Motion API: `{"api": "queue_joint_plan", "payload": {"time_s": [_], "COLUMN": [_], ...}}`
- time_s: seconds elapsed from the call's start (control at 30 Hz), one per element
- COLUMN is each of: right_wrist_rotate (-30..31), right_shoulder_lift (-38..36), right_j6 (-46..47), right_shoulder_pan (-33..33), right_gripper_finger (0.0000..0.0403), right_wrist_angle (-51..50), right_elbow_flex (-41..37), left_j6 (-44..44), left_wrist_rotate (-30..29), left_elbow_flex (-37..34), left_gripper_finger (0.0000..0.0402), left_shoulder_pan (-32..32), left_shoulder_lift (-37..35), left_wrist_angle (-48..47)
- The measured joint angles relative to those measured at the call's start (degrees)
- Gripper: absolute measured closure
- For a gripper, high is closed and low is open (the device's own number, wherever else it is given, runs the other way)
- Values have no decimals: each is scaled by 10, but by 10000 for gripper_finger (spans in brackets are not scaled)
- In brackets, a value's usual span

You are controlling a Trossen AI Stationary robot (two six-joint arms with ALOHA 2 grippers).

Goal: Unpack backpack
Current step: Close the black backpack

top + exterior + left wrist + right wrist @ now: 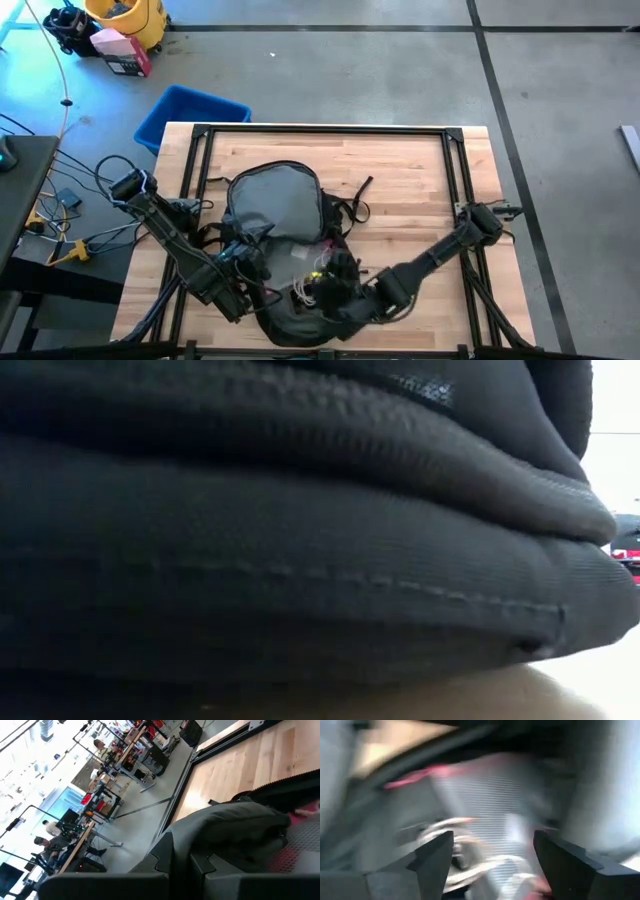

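The backpack lies in the middle of the wooden table, near the front edge. The left gripper pinches the backpack's fabric tight. The right gripper has its fingers spread apart over a clear pouch with a pink edge, holding nothing.

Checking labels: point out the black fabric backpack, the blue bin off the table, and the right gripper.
Black fabric backpack (275,205), high view: grey padded back panel.
Blue plastic bin (185,112), high view: its rim, on the floor beyond the table.
Right gripper (492,855), right wrist view: between its open fingertips.
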Motion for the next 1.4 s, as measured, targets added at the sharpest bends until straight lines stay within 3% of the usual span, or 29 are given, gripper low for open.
{"api": "queue_joint_plan", "payload": {"time_s": [0.1, 0.27, 0.4, 0.5, 0.7, 0.8, 0.9, 1.03, 1.17, 1.23, 1.4], "right_wrist_rotate": [31, -6, -27, -8, 11, 11, 29, 49, 51, 50, 50], "right_shoulder_lift": [-1, -1, 0, 0, -11, -11, -11, -10, -9, -9, -8], "right_j6": [90, 135, 109, 98, 51, 32, 46, 72, 91, 113, 156], "right_shoulder_pan": [-18, -39, -52, -56, -35, -12, 6, -5, -31, -43, -58], "right_gripper_finger": [139, 139, 139, 140, 140, 140, 140, 140, 140, 140, 140], "right_wrist_angle": [-32, 29, 159, 149, 83, 56, 28, 36, 73, 85, 73], "right_elbow_flex": [-19, -103, -176, -174, -93, -61, -40, -56, -113, -142, -172], "left_j6": [0, 18, 134, 231, 320, 406, 471, 473, 438, 406, 244], "left_wrist_rotate": [6, 6, 0, 23, 163, 300, 440, 517, 540, 525, 422], "left_elbow_flex": [0, 0, 0, 0, -35, -71, -84, -53, 6, 43, 134], "left_gripper_finger": [400, 400, 400, 400, 375, 344, 317, 289, 271, 267, 269], "left_shoulder_pan": [0, 0, -6, -15, -7, 5, 12, 10, -3, -11, -11], "left_shoulder_lift": [0, 0, 0, 0, -3, -2, -2, -2, -2, -2, -3], "left_wrist_angle": [8, 36, 94, 138, 231, 305, 319, 301, 253, 214, 47]}}
